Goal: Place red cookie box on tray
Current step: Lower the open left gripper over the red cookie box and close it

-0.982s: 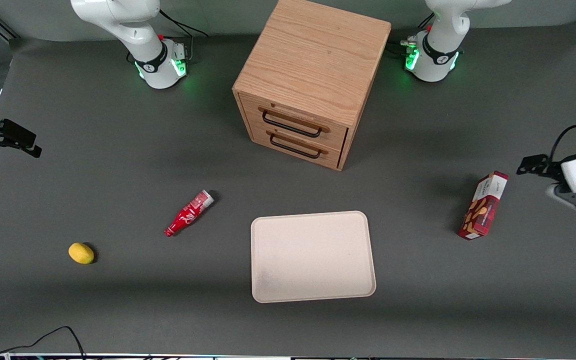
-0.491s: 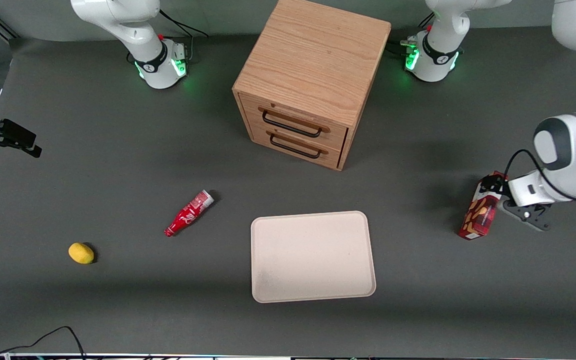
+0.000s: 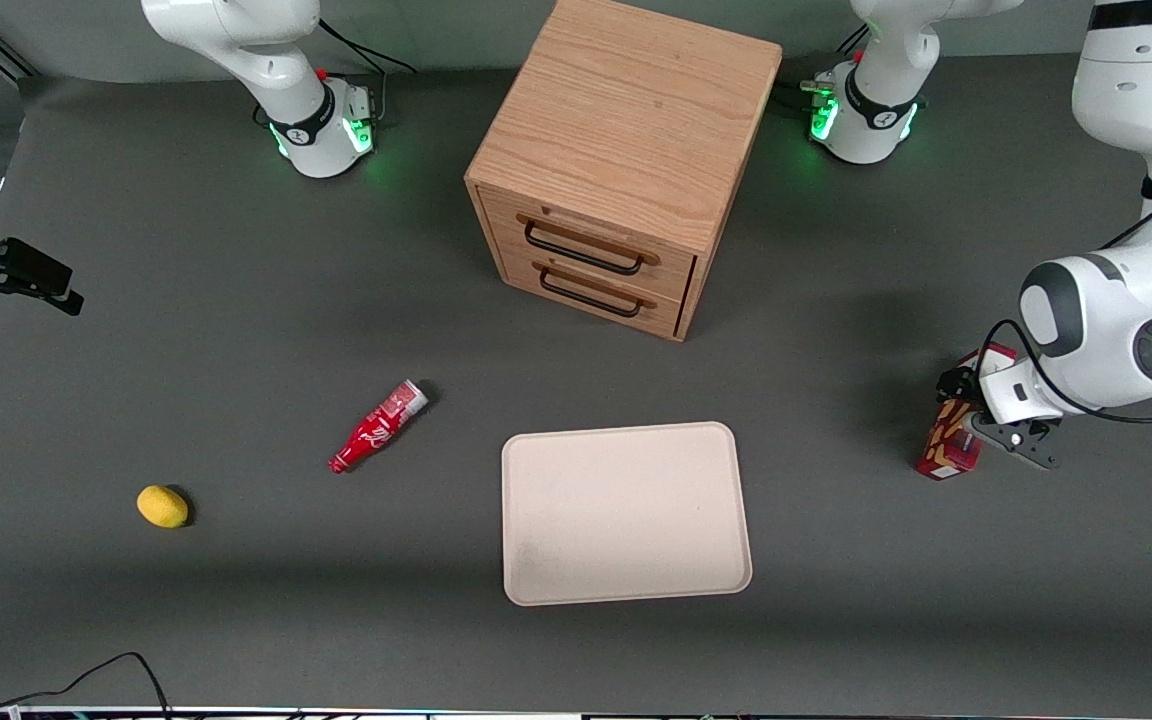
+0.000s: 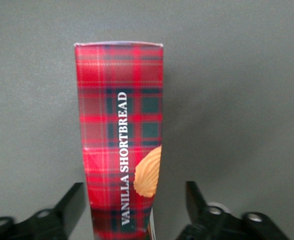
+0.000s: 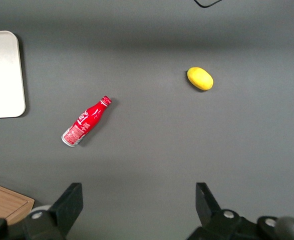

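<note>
The red cookie box point(image 3: 944, 452) rests on the table toward the working arm's end, well apart from the cream tray point(image 3: 626, 510). My left gripper point(image 3: 976, 412) is down over the box's upper half and hides it in the front view. In the left wrist view the plaid box point(image 4: 119, 125), lettered "VANILLA SHORTBREAD", stands between the two black fingers point(image 4: 74, 200). The gripper point(image 4: 134, 187) is open, with grey table showing between each finger and the box. Nothing lies on the tray, whose corner also shows in the right wrist view point(image 5: 1, 75).
A wooden two-drawer cabinet point(image 3: 616, 170) stands farther from the front camera than the tray. A red bottle point(image 3: 376, 428) lies beside the tray toward the parked arm's end, and a yellow lemon point(image 3: 162, 506) lies farther that way.
The left arm has swung in from the table's edge and brought its gripper down over the cookie box, fingers now on either side of it. The box has stayed in place.
</note>
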